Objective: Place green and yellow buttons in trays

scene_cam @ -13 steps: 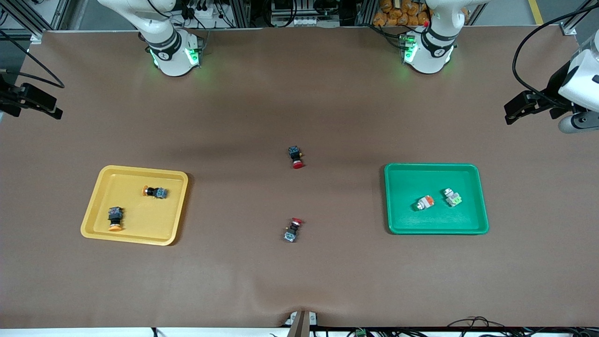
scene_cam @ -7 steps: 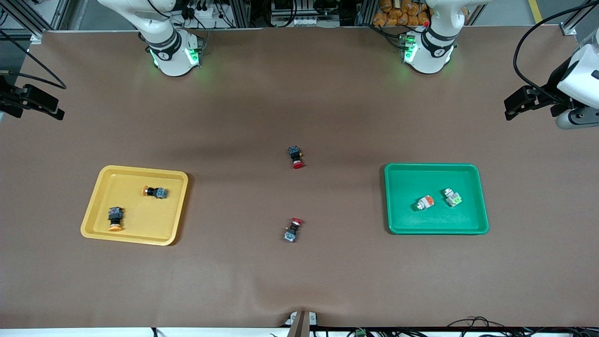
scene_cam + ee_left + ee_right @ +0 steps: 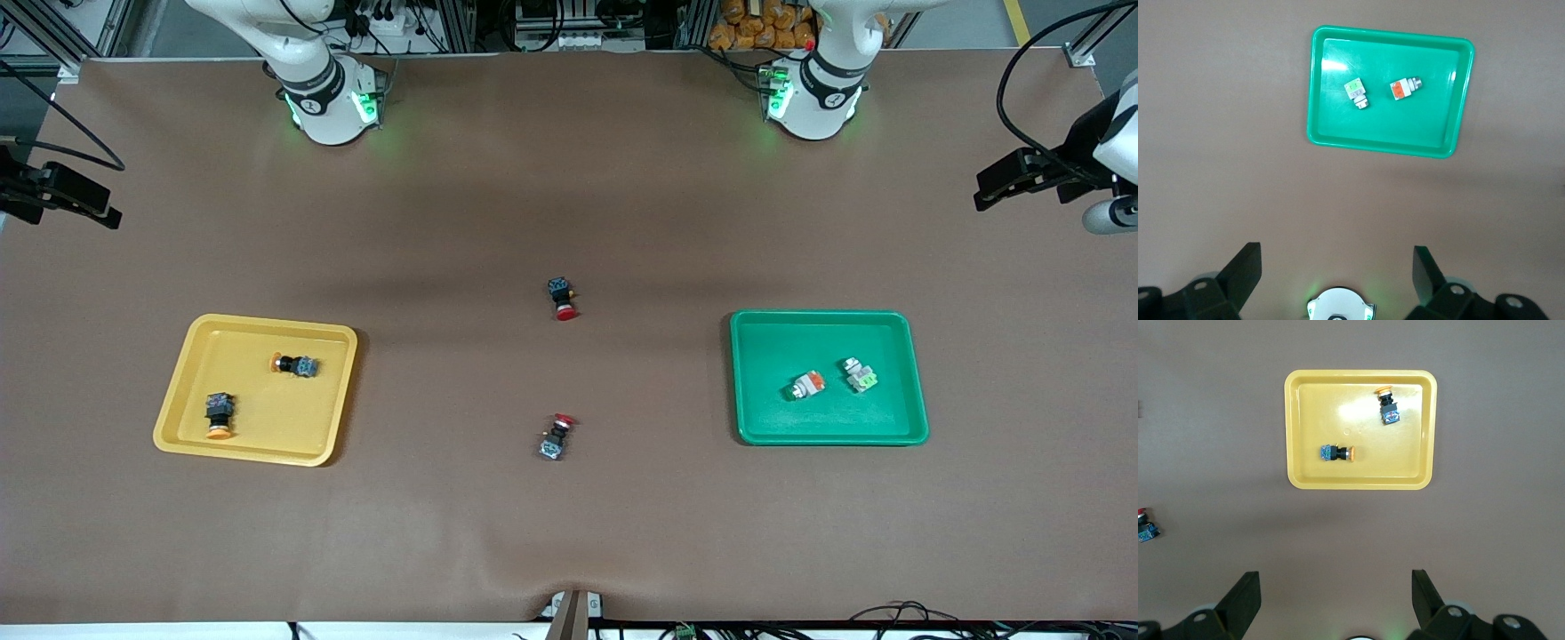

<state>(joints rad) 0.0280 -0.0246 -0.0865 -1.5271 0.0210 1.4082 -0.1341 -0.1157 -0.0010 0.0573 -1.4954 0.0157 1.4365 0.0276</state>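
The yellow tray (image 3: 267, 322) holds two orange-yellow capped buttons (image 3: 295, 364) (image 3: 219, 416). The green tray (image 3: 818, 315) holds two white-silver buttons, one with an orange block (image 3: 807, 385) and one with a green block (image 3: 859, 374). My left gripper (image 3: 1005, 182) is open and empty, high over the table edge at the left arm's end; its wrist view (image 3: 1338, 257) looks down on the green tray (image 3: 1388, 148). My right gripper (image 3: 62, 191) is open and empty, high over the right arm's end; its wrist view (image 3: 1336, 583) shows the yellow tray (image 3: 1358, 483).
Two red-capped switches lie on the brown table between the trays, one (image 3: 562, 298) farther from the front camera and one (image 3: 556, 437) nearer. The farther one also shows at the edge of the right wrist view (image 3: 1145, 530). The arm bases stand along the table's back edge.
My left gripper has risen and drawn outward toward the table's edge at the left arm's end. The right gripper has barely moved. The buttons and trays have not moved.
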